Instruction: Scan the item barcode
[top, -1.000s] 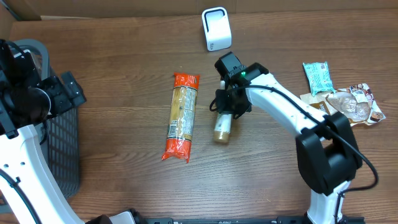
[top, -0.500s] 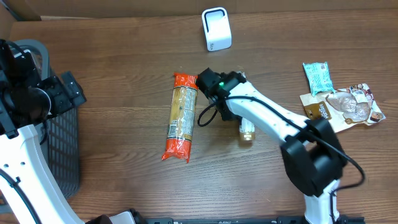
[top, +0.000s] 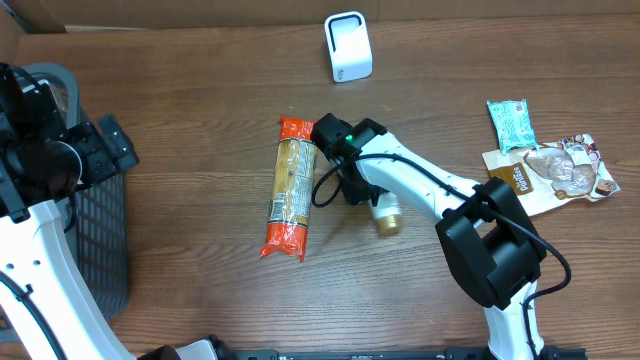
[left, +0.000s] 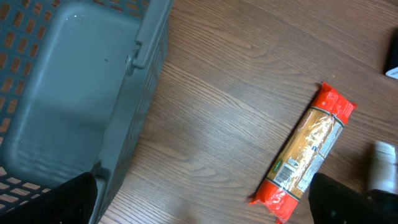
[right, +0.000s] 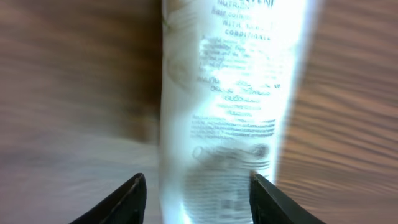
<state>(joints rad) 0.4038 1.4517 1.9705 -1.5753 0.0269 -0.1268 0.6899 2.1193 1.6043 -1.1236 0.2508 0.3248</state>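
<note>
Dark brown wood with a long grain makes the worktop, and a white scanner stands at its far edge. The tube, white with a gold cap, lies on the wood near the middle, just beside the right arm's wrist. Its long axis runs diagonally, and the cap end points toward the near right. In the right wrist view the picture is blurred. There the tube's printed body runs straight away from the camera between the two fingers of the right tool. The fingers stand apart, and a dark gap shows at one of them, so the tube is not clamped.

An orange pasta packet lies just left of the tube, its length going from far to near. At the left edge stands a grey basket with grated walls. Inside it, the left wrist view shows only a plain grey floor. The left tool hangs above it, spread wide and holding nothing. At the right edge lie a green packet and some brown snack packets.
</note>
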